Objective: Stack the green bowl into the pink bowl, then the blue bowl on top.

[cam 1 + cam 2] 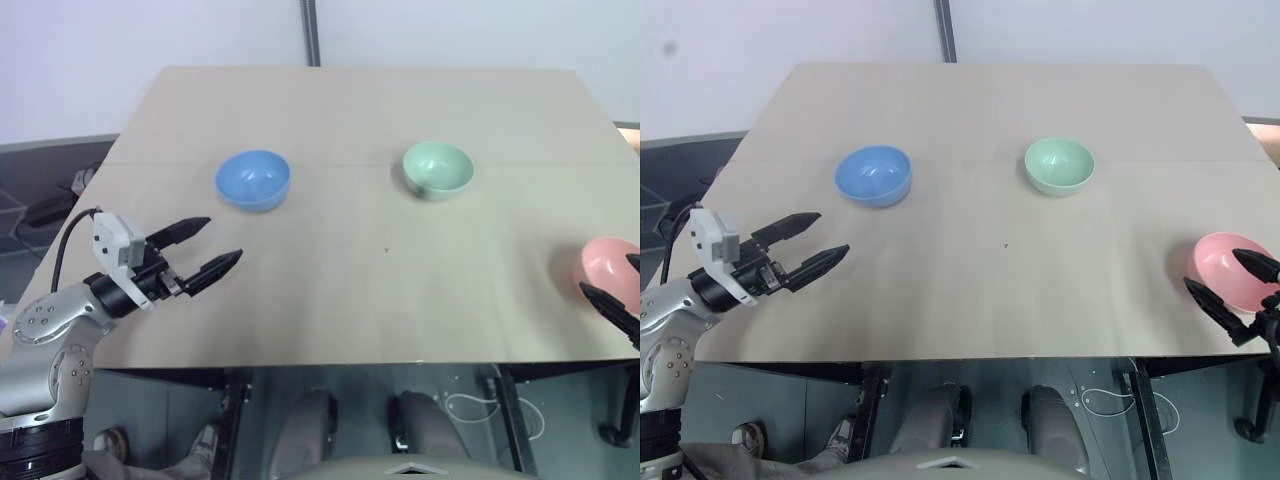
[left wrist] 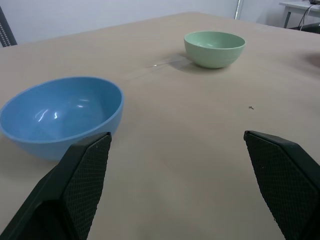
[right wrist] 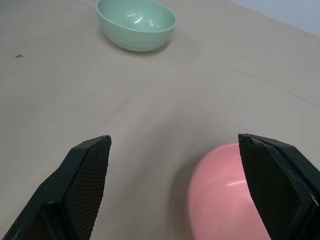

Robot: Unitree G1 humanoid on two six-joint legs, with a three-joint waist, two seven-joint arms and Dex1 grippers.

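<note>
- Standing upright and empty on the far half of the table [image 1: 970, 110], the green bowl [image 1: 1059, 164] sits right of centre, untouched and well apart from the other two bowls.
- The pink bowl [image 1: 1230, 270], the base of the intended stack, rests at the table's right edge near the front; it is also empty.
- The blue bowl [image 1: 873, 175] stands on the far left, roughly level with the green bowl.
- The right gripper [image 1: 1230, 285] hovers at the pink bowl with its jaws spread wide and nothing between them; one finger lies over the rim, and contact cannot be told.
- The left gripper [image 1: 808, 243] hangs over the table's front left, just short of the blue bowl, jaws likewise spread and empty.
- Step in hand, as judged: the opening one, since no bowl is nested yet.
- Next move, as judged: one gripper must reach the green bowl, close on its rim, lift it, and lower it squarely into the pink bowl; the right gripper appears the nearer candidate, though it would first have to leave the pink bowl undisturbed.
</note>
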